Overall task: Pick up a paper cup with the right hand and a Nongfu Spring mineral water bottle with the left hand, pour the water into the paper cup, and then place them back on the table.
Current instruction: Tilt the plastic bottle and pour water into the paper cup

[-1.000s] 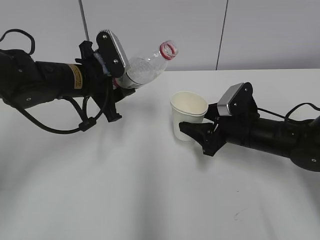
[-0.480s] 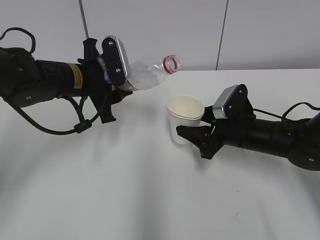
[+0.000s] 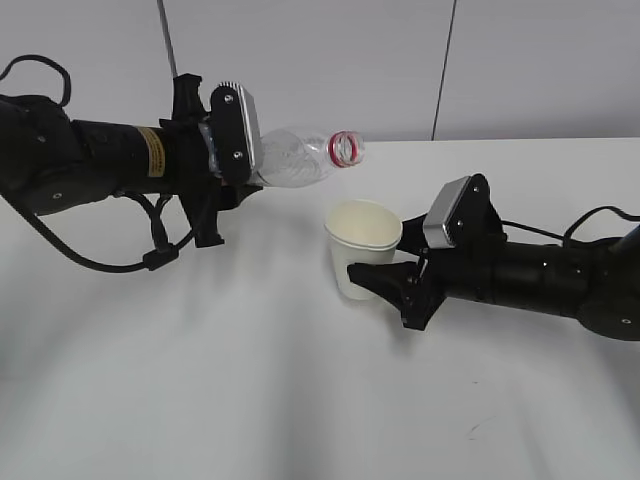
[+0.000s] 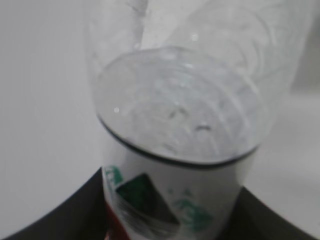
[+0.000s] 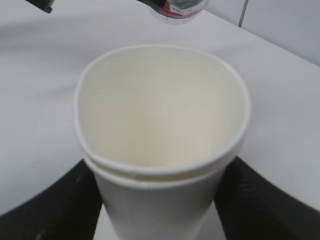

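- Behind the table's far edge you have a pale grey panelled wall (image 3: 330, 60)
- Two dark vertical seams (image 3: 445, 70) split that wall, one towards your left, one right of middle
- In the right wrist view you see the same wall (image 5: 285, 25) past the far edge

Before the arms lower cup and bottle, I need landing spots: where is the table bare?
Bare: the table in front of both arms, and the far right corner behind the right hand. Crowded: the middle, where the paper cup sits under the bottle held by the left hand.
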Action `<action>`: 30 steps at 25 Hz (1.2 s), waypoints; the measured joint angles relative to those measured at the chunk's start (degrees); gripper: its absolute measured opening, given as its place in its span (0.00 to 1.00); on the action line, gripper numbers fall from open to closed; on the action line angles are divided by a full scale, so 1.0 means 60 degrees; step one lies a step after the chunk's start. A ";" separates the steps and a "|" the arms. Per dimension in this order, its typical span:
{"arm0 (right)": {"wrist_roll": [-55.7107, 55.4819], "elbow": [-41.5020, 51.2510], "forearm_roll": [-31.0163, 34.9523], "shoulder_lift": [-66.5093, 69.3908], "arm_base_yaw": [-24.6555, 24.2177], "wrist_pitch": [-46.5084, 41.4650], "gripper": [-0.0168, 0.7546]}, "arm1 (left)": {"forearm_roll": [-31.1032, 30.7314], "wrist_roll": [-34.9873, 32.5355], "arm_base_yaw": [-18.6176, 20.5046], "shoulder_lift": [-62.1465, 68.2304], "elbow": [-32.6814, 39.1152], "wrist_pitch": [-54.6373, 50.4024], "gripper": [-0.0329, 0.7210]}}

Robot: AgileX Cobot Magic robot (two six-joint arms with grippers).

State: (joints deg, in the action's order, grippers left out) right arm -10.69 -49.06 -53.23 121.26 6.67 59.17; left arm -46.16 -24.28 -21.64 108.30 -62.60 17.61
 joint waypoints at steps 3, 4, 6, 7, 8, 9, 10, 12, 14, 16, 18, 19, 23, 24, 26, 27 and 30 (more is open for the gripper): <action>-0.0174 0.0000 -0.0162 0.0000 0.0000 0.0003 0.65 | 0.0000 -0.0342 0.0000 0.0000 0.0000 0.0000 0.53; -0.0255 0.0000 -0.0162 0.0000 0.0000 0.0018 0.65 | 0.0000 -0.0451 0.0000 0.0000 0.0000 0.0000 0.53; -0.0318 -0.0014 -0.0332 0.0000 0.0000 0.0018 0.65 | 0.0000 -0.0635 0.0000 0.0000 0.0000 0.0000 0.53; -0.0347 -0.0020 -0.0484 0.0000 0.0000 0.0018 0.65 | 0.0000 -0.0715 0.0000 0.0000 0.0000 -0.0007 0.53; -0.0392 -0.0056 -0.0633 0.0000 0.0000 0.0018 0.65 | 0.0000 -0.0793 0.0000 0.0000 0.0000 -0.0019 0.53; -0.0530 -0.0122 -0.0811 0.0000 0.0000 0.0018 0.65 | 0.0000 -0.0868 0.0000 0.0000 0.0000 -0.0029 0.53; -0.0701 -0.0174 -0.0980 0.0000 0.0000 0.0025 0.65 | 0.0000 -0.0938 0.0000 0.0000 0.0000 -0.0047 0.53; -0.0913 -0.0273 -0.1167 0.0000 0.0017 0.0041 0.65 | 0.0000 -0.1120 0.0000 0.0000 0.0000 -0.0090 0.53; -0.1032 -0.0287 -0.1280 0.0000 0.0022 0.0048 0.65 | 0.0000 -0.1260 0.0000 0.0000 0.0000 -0.0159 0.53; -0.1066 -0.0287 -0.1396 0.0000 0.0022 0.0048 0.65 | 0.0000 -0.1445 0.0000 0.0000 0.0000 -0.0217 0.53; -0.1088 -0.0287 -0.1440 0.0000 0.0022 0.0048 0.65 | 0.0000 -0.1628 0.0000 0.0000 0.0000 -0.0336 0.53; -0.1108 -0.0287 -0.1453 0.0000 0.0022 0.0048 0.65 | 0.0011 -0.1726 0.0000 0.0000 0.0000 -0.0391 0.53; -0.1108 -0.0287 -0.1476 0.0000 0.0022 0.0063 0.65 | 0.0232 -0.2156 0.0000 0.0000 0.0000 -0.0497 0.53; -0.1108 -0.0287 -0.1476 0.0000 0.0022 0.0063 0.65 | 0.0241 -0.2242 0.0000 0.0000 0.0000 -0.0505 0.53; -0.1108 -0.0287 -0.1500 0.0000 0.0022 0.0063 0.65 | 0.0258 -0.2456 0.0000 0.0000 0.0000 -0.0505 0.53; -0.1108 -0.0287 -0.1508 0.0000 0.0022 0.0063 0.65 | 0.0258 -0.2562 0.0000 0.0000 0.0000 -0.0513 0.53; -0.1108 -0.0287 -0.1551 0.0000 0.0022 0.0063 0.65 | 0.0318 -0.2834 0.0000 0.0000 0.0000 -0.0522 0.53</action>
State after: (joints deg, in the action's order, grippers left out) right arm -17.34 -50.78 -62.53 121.26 6.80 59.55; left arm -44.25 -41.28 -21.64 108.30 -62.60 14.47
